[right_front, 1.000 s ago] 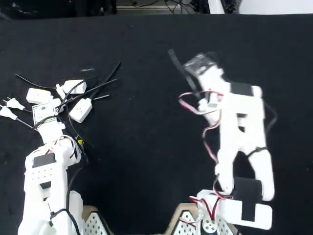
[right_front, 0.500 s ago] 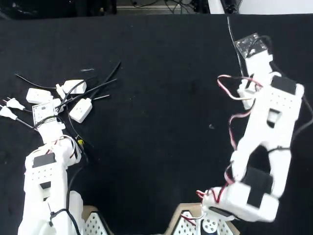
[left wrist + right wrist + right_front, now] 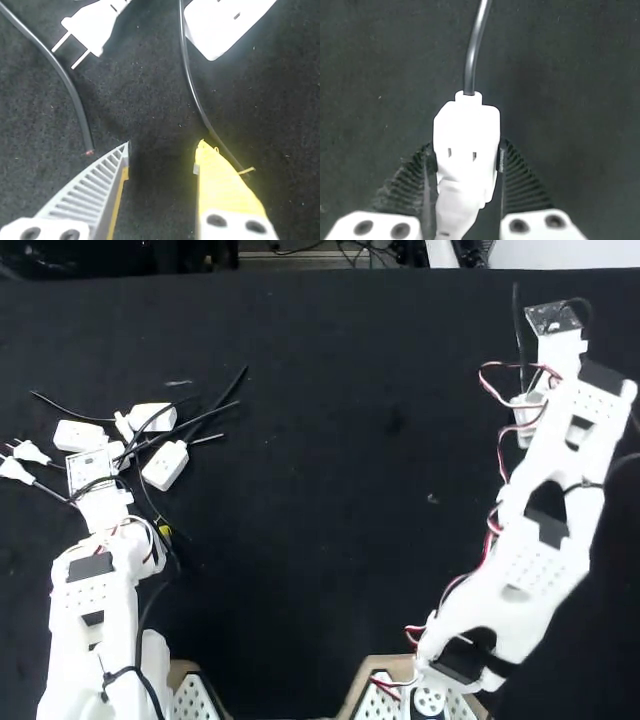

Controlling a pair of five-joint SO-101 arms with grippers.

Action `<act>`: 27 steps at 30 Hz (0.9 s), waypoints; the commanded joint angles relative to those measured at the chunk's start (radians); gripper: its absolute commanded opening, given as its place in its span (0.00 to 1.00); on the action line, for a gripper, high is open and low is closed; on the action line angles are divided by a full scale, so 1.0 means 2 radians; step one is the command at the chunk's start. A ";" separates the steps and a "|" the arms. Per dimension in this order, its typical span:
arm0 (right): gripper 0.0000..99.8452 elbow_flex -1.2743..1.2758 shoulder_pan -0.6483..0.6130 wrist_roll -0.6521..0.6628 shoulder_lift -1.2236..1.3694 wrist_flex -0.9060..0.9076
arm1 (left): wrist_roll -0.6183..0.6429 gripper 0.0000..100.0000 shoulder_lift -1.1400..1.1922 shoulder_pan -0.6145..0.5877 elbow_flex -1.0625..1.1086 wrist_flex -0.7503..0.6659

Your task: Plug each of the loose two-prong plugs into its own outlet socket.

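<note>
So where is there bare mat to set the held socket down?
The wide middle of the table, between the left-side plug-and-socket pile and the right arm, is bare. Crowded: around the pile, where cords sprawl by the left pincer.

Clerk: Outlet sockets counted?
Inspector: Three outlet sockets (image 3: 80,435) are recorded beyond the left arm (image 3: 95,590); a fourth socket (image 3: 466,145) is logged well apart from it.
Clerk: Plugs and arms?
Inspector: Two loose plugs (image 3: 30,451) are noted beside the left arm; two arms are counted, the right arm (image 3: 545,540) included.
</note>
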 commanded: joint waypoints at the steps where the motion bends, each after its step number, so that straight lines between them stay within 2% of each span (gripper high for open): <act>1: 0.01 -0.148 0.005 -0.005 0.059 0.035 | 0.001 0.21 -0.006 -0.006 -0.007 -0.008; 7: 0.01 -0.322 0.008 -0.003 0.168 0.084 | 0.001 0.21 -0.006 -0.006 -0.007 -0.008; 15: 0.01 -0.506 0.005 -0.009 0.281 0.193 | 0.001 0.21 -0.006 -0.006 -0.007 -0.008; 21: 0.01 -0.547 0.025 -0.047 0.321 0.176 | 0.001 0.21 -0.006 -0.006 -0.007 -0.008; 27: 0.01 -0.549 0.034 -0.048 0.335 0.137 | 0.001 0.21 -0.006 -0.006 -0.007 -0.008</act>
